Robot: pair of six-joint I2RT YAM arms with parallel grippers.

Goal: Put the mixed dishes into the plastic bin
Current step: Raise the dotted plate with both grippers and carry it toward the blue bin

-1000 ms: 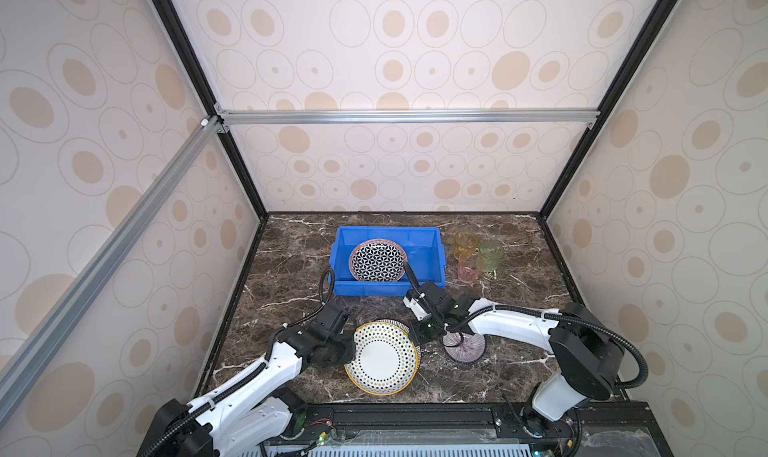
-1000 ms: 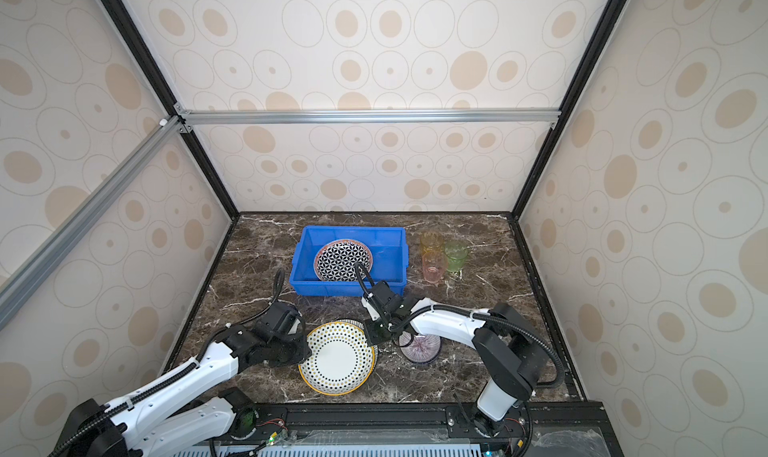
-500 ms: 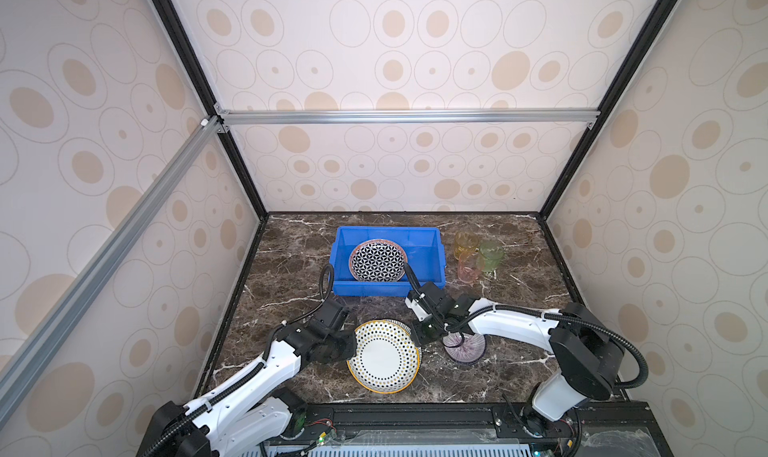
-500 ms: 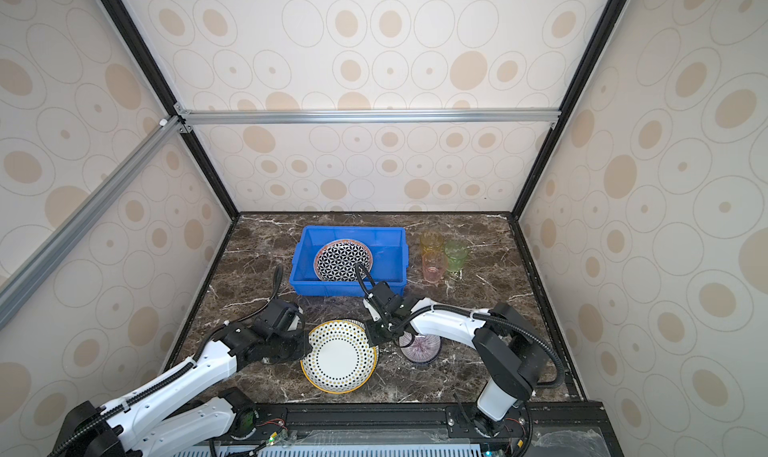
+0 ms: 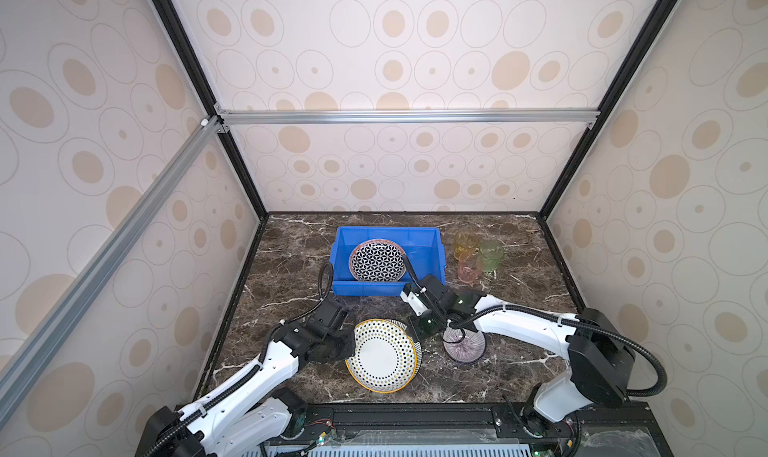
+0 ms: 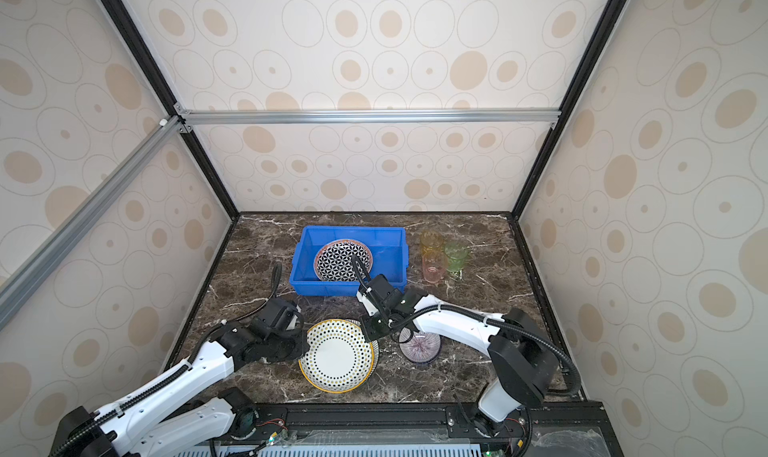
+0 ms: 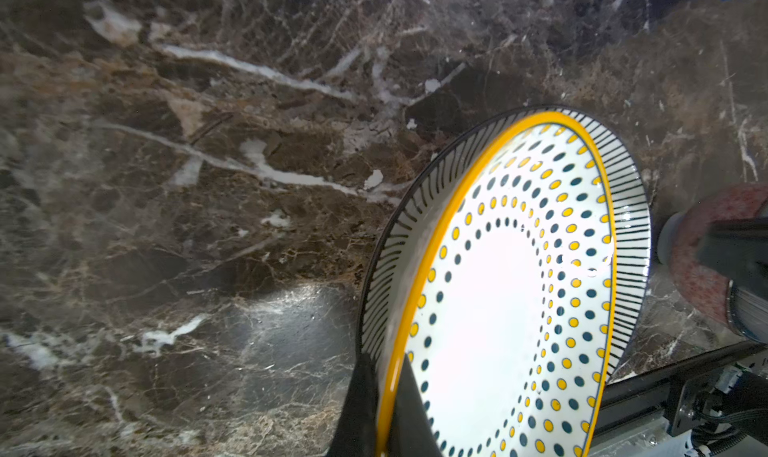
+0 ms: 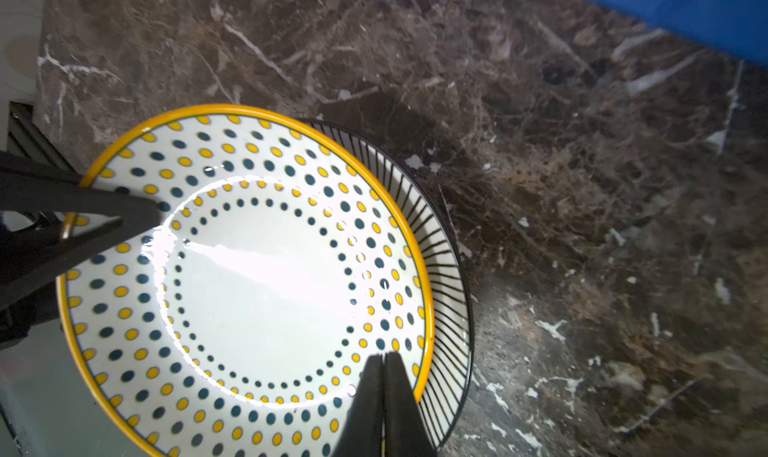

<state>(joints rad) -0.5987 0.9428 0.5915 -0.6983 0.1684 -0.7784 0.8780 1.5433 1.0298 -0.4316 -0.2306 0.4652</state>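
Observation:
In both top views a yellow-rimmed dotted plate [image 5: 382,355] [image 6: 336,355] lies offset on a striped-rim plate [image 5: 417,345] [image 6: 375,347]. My left gripper [image 5: 351,347] [image 7: 386,376] is shut on the dotted plate's [image 7: 498,301] left rim, one finger on each face. My right gripper [image 5: 413,334] [image 8: 383,357] is shut and holds nothing; its tips hover at the dotted plate's [image 8: 257,276] right rim, beside the striped rim [image 8: 449,276]. The blue plastic bin [image 5: 365,288] [image 6: 328,288] holds a lattice plate [image 5: 377,261]. A purple-rayed bowl [image 5: 463,345] sits under the right arm.
Yellow [image 5: 465,243], green [image 5: 490,253] and pink [image 5: 468,268] tumblers stand close together right of the bin. The black frame rail [image 5: 415,413] runs along the table's near edge, just below the plates. Enclosure walls stand on three sides.
My left jaws have closed a little tighter on the dotted plate's rim. The plates have hardly moved; my right gripper has risen a little.

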